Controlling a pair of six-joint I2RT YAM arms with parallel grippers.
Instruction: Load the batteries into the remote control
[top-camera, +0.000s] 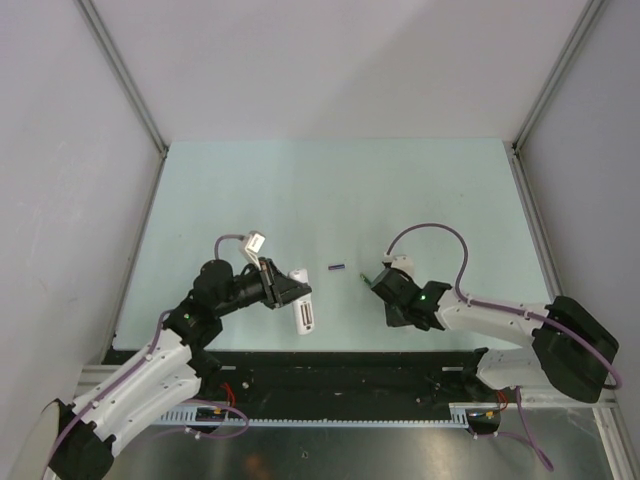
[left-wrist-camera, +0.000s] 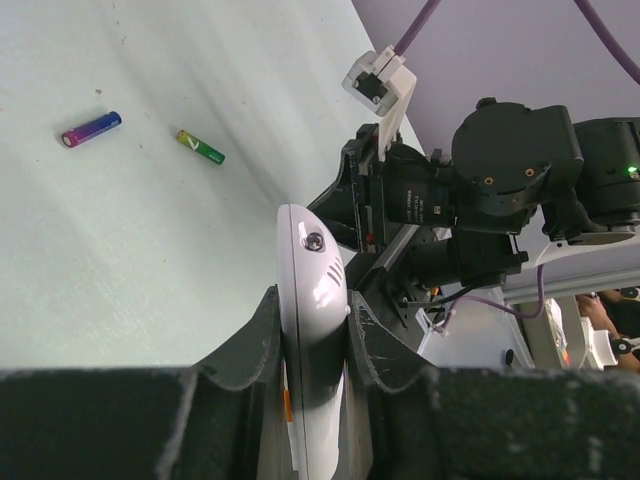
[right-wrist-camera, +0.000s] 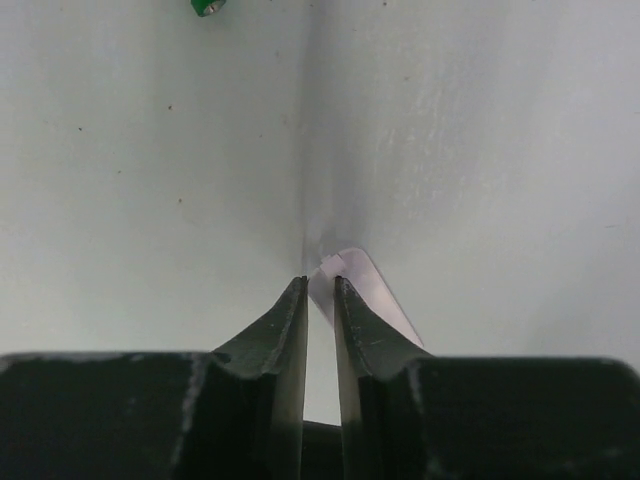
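top: overhead from behind me, whole surface | left wrist: low, facing my right arm | right wrist: close on surface | shared: green battery

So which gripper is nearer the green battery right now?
Right. The right gripper sits just short of the green battery, which lies ahead of its jaws. The left gripper, clamped on the remote control, is farther off, with the purple battery between them.

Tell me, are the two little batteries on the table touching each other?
Apart. The left wrist view shows the purple battery and the green battery lying with bare table between them.
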